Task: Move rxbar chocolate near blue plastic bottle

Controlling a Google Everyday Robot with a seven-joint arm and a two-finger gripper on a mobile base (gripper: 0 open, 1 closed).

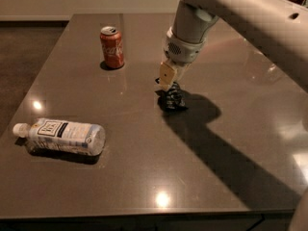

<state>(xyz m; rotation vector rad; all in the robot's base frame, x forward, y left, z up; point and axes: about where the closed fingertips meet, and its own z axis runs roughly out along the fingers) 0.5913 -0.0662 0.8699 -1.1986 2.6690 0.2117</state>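
- my gripper [169, 80] hangs right over the small flat black-wrapped rxbar chocolate [172, 100], which sits at my jaw tips
- can't tell if jaws are clamped on it
- clear, white-capped blue plastic bottle [62, 136] lies well apart from jaws, near-left
- judgement: carry not done
- count: one bar, one bottle, one red soda can [112, 47]

Tool [169, 82] right over the rxbar chocolate [173, 100], blue plastic bottle [62, 136] on its side well apart on the table [216, 177].

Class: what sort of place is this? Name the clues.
Probably a break-room or kitchen counter: polished dark countertop, red soda can, blue plastic bottle lying down. The gripper is at the rxbar chocolate.
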